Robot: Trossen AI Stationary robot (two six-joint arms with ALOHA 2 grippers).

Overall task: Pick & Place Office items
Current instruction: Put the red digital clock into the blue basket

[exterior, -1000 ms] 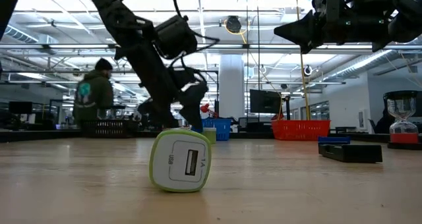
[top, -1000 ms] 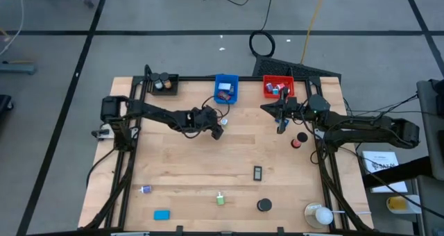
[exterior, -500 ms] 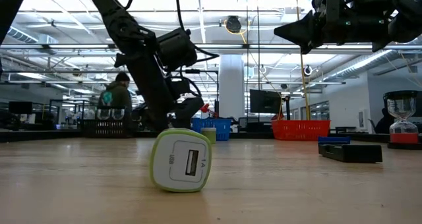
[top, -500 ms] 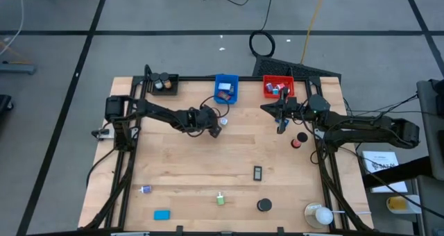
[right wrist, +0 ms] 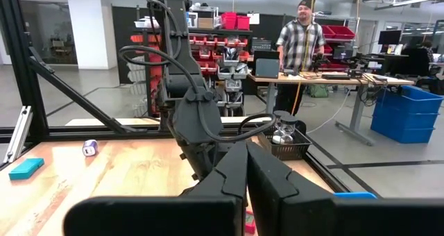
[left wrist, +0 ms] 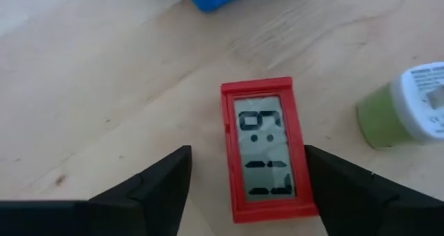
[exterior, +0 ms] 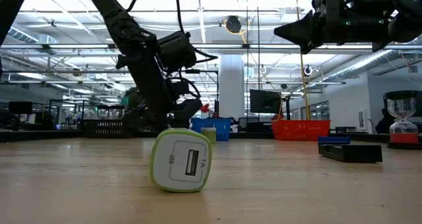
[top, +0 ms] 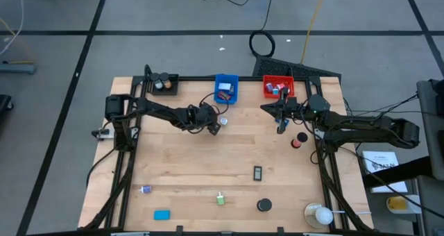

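Near the far edge of the table, in the high view, the left gripper (top: 214, 124) sits low just in front of the blue bin (top: 226, 88), which holds a few small pieces. The red bin (top: 277, 87) beside it also holds some items, and the black bin (top: 165, 84) at the far left corner holds two round ones. The right gripper (top: 280, 127) hangs near the red bin. Other office items lie scattered on the near half: a black rectangular piece (top: 257, 172), a black disc (top: 263, 205), a blue block (top: 161, 214) and a green-and-white charger (top: 220, 199).

In the low view, that charger (exterior: 180, 161) fills the foreground, with the bins far behind.

In the left wrist view, the fingers (left wrist: 157, 184) stand wide apart on either side of a red digital clock (left wrist: 267, 149) lying flat on the wood, not yet gripping it. A green-and-white roll (left wrist: 406, 107) lies close by. The clock sits nearer one finger than the other, so a closing grip may push it sideways or pinch only an edge, and it may knock the roll.

In the right wrist view, the right fingers (right wrist: 261, 177) are pressed together, holding nothing.
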